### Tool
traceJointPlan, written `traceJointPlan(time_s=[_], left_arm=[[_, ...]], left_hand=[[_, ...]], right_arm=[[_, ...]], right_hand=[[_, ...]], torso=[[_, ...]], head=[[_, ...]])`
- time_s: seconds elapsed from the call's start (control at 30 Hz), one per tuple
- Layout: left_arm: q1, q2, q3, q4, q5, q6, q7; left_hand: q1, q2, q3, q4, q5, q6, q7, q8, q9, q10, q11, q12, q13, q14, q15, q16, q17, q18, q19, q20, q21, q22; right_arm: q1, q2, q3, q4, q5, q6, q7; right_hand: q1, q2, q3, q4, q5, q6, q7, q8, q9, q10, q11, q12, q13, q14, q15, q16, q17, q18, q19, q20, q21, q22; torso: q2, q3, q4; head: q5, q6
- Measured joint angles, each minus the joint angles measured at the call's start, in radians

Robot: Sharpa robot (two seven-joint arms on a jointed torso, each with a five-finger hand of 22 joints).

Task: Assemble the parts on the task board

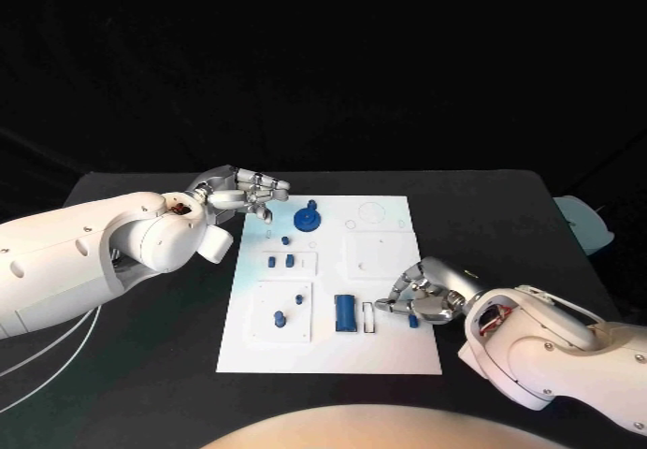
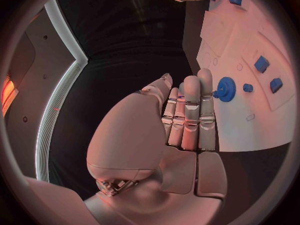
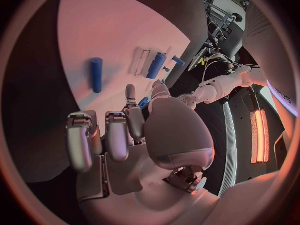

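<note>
Black table (image 1: 512, 206) | one task board (image 1: 384, 360) | two hands

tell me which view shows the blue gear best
The left wrist view: the blue gear sits close and unobstructed on the task board, its toothed rim plain, just past the left hand. The head view shows it smaller, from above, with no teeth discernible. I can't pick it out in the right wrist view.

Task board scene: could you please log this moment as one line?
left robot hand: beside blue gear, holding nothing | right robot hand: at task board right edge, holding nothing
</note>
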Motion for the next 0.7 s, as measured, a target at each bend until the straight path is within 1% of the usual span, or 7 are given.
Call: traceJointPlan(time_s=[0.1,0.3,0.43,0.57,0.7], left_arm=[[0.0,0.0,0.0,0.0,0.0,0.0,0.0],[0.0,0.0,0.0,0.0,0.0,0.0,0.0],[0.0,0.001,0.0,0.0,0.0,0.0,0.0],[0.0,0.001,0.0,-0.001,0.0,0.0,0.0],[0.0,0.0,0.0,-0.001,0.0,0.0,0.0]], left_hand=[[0.0,0.0,0.0,0.0,0.0,0.0,0.0,0.0,0.0,0.0,0.0,0.0,0.0,0.0,0.0,0.0,0.0,0.0,0.0,0.0,0.0,0.0],[0.0,0.0,0.0,0.0,0.0,0.0,0.0,0.0,0.0,0.0,0.0,0.0,0.0,0.0,0.0,0.0,0.0,0.0,0.0,0.0,0.0,-0.001],[0.0,0.0,0.0,0.0,0.0,0.0,0.0,0.0,0.0,0.0,0.0,0.0,0.0,0.0,0.0,0.0,0.0,0.0,0.0,0.0,0.0,-0.001],[0.0,0.0,0.0,0.0,0.0,0.0,0.0,0.0,0.0,0.0,0.0,0.0,0.0,0.0,0.0,0.0,0.0,0.0,0.0,0.0,0.0,-0.001],[0.0,0.0,0.0,0.0,0.0,0.0,0.0,0.0,0.0,0.0,0.0,0.0,0.001,0.0,0.0,0.0,0.0,0.0,0.0,0.0,0.0,-0.001]], right_arm=[[0.005,-0.047,0.0,0.001,-0.014,0.007,0.006],[0.005,-0.097,-0.003,0.0,-0.06,0.027,0.008],[-0.002,-0.104,-0.004,-0.003,-0.092,0.038,0.007],[-0.017,-0.099,-0.005,-0.006,-0.122,0.049,0.003],[-0.028,-0.089,-0.006,-0.011,-0.144,0.059,-0.003]], right_hand=[[0.012,0.005,0.002,-0.004,0.021,0.0,0.0,-0.004,0.0,0.0,0.0,0.001,0.002,0.0,0.0,0.0,0.0,0.0,0.0,0.0,0.001,0.0],[0.022,0.006,0.002,-0.004,0.028,0.0,0.0,-0.004,0.0,0.0,0.0,-0.002,0.002,0.0,0.0,0.0,0.001,0.0,0.0,0.0,0.005,0.0],[0.024,0.008,0.002,-0.004,0.028,0.0,0.0,-0.004,0.0,0.0,0.0,-0.002,0.002,0.0,0.0,0.0,0.001,0.0,0.0,0.0,0.009,0.0],[0.025,0.009,0.002,-0.004,0.028,0.0,0.0,-0.004,0.0,0.0,0.0,-0.002,0.002,0.0,0.0,0.0,0.001,0.0,0.0,0.0,0.009,0.0],[0.025,0.009,0.002,-0.004,0.028,0.0,0.0,-0.004,0.0,0.0,0.0,-0.001,0.002,0.0,0.0,0.0,0.001,0.0,0.0,0.0,0.009,0.0]], torso=[[0.0,-0.0001,0.0],[-0.001,-0.0002,-0.0011],[0.0,-0.0001,-0.0008],[0.001,-0.0001,0.0],[0.001,-0.0002,0.0012]], head=[[-0.006,0.0],[-0.017,-0.001],[-0.021,-0.001],[-0.023,-0.001],[-0.024,-0.004]])
